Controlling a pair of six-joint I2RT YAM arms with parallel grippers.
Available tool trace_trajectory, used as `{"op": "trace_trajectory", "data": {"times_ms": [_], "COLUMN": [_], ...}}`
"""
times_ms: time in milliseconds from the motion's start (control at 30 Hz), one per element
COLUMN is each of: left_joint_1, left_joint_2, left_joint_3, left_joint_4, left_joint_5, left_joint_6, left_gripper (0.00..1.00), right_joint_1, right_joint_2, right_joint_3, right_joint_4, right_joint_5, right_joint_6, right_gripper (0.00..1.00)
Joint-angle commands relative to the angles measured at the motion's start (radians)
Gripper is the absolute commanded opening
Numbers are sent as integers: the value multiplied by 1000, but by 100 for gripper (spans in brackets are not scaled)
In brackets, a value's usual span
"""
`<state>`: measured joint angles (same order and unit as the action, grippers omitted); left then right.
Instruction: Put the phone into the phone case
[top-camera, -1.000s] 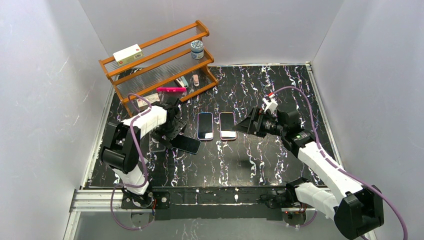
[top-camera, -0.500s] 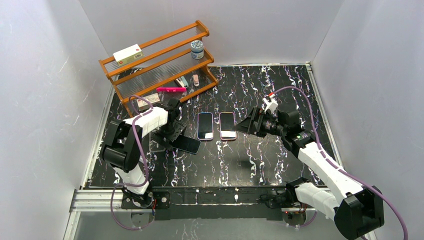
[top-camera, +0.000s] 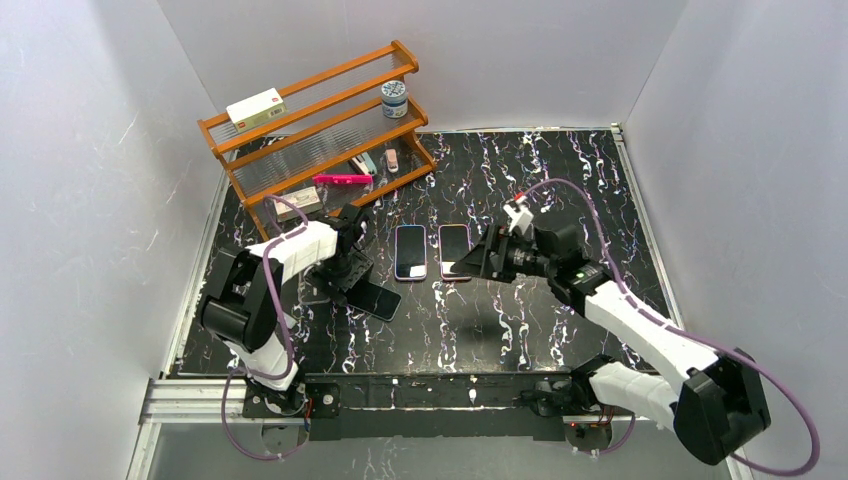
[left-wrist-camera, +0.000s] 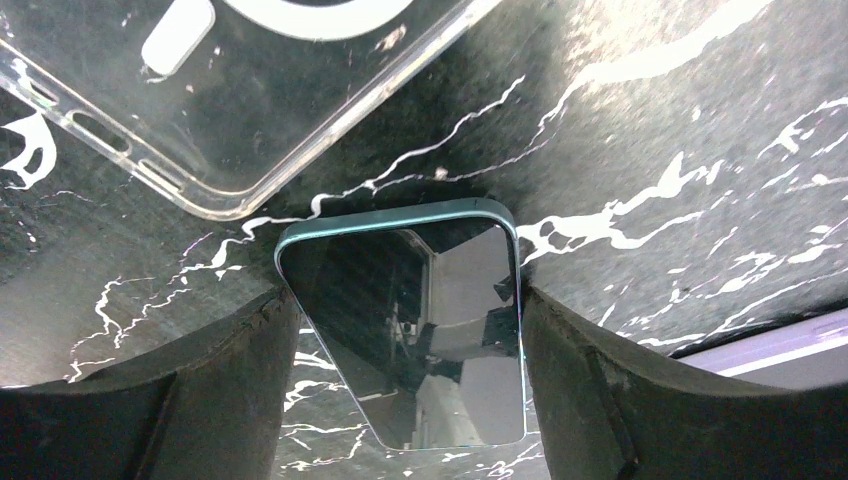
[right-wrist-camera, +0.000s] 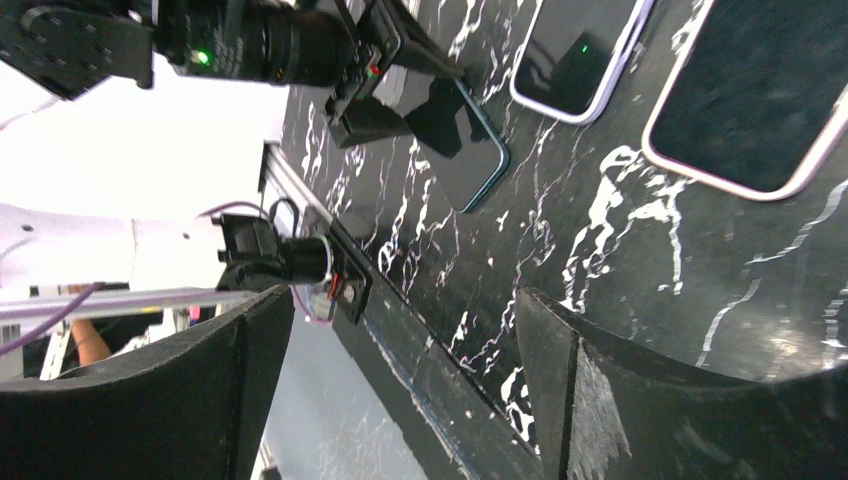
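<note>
The left hand (left-wrist-camera: 403, 300) straddles the dark phone (left-wrist-camera: 420, 330), which is tilted with one end off the worktop (left-wrist-camera: 650, 150) just beside the clear case (left-wrist-camera: 230, 100). Its fingers (left-wrist-camera: 200, 400) sit right at the phone's sides, but I cannot tell whether they are clamping it. The right hand (right-wrist-camera: 400, 300) is spread wide with nothing between its fingers, hovering above the worktop near two other phones (top-camera: 410, 252)

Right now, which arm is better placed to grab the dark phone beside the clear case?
Left. The left claw straddles the dark phone, one finger at each side, with the clear case just beyond. The right claw hangs open by a pink-edged phone, farther away.
</note>
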<state>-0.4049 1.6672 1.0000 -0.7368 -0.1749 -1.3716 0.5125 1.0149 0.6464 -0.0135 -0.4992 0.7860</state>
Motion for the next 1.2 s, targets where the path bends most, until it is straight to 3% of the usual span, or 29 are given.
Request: {"op": "trace_trajectory", "data": {"times_ms": [0,200,300,400,867,1167], "left_joint_1": [-36,-89,-113,-124,-130,-130], "left_joint_2": [-39,-96,-140,-176,-277,-301], "left_joint_3": [-73,-146,-188,-211,-290,-323], "left_joint_4": [-30,29,70,96,225,294], "left_joint_5": [13,53,63,70,141,218], "left_joint_6": [40,75,77,88,121,142], "left_gripper": [57,54,54,53,52,52], "right_joint_1": [102,219,276,322,366,376], "right_joint_2": [77,212,291,376,680,768], "right_joint_3": [14,19,8,16,72,135], "right_joint_4": [82,202,299,367,506,487], "right_joint_5": [19,22,20,0,-81,-115], "right_joint_6": [20,42,63,71,68,55], "right_gripper": [86,73,61,54,49,48]}}
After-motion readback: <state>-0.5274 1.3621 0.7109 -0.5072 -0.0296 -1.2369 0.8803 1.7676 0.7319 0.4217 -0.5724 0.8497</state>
